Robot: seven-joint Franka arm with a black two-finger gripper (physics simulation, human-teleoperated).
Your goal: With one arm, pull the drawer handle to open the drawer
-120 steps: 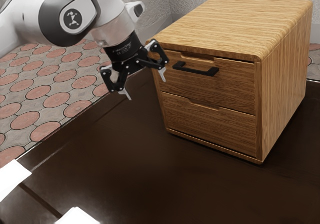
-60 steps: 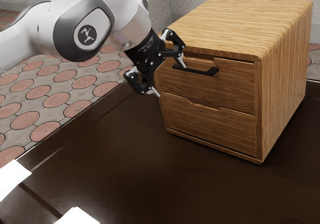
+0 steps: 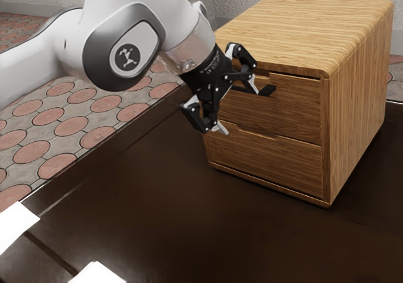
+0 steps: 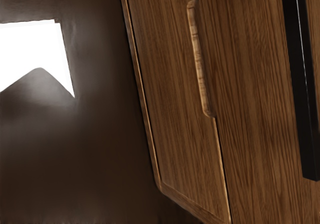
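A wooden cabinet (image 3: 302, 37) with two drawers stands on the dark table. The top drawer (image 3: 296, 109) carries a black bar handle (image 3: 266, 91) and sits flush with the cabinet front. My gripper (image 3: 237, 108) is open right in front of that drawer, at the end of the handle nearer the exterior view's left. One finger (image 3: 250, 75) reaches over the handle's end and the other hangs lower, by the seam between the drawers. In the wrist view the black handle (image 4: 302, 84) runs along one edge, beside the lower drawer's wooden grip lip (image 4: 200, 59).
The lower drawer (image 3: 264, 150) is shut. The dark table (image 3: 157, 220) stretches in front of the cabinet, with white sheets (image 3: 16, 223) at its near corner on the exterior view's left. A circle-patterned floor (image 3: 56, 125) lies beyond the table edge.
My arm has swung toward the exterior view's right, carrying the open gripper from beside the cabinet's corner to the top drawer's handle. The drawer has not moved.
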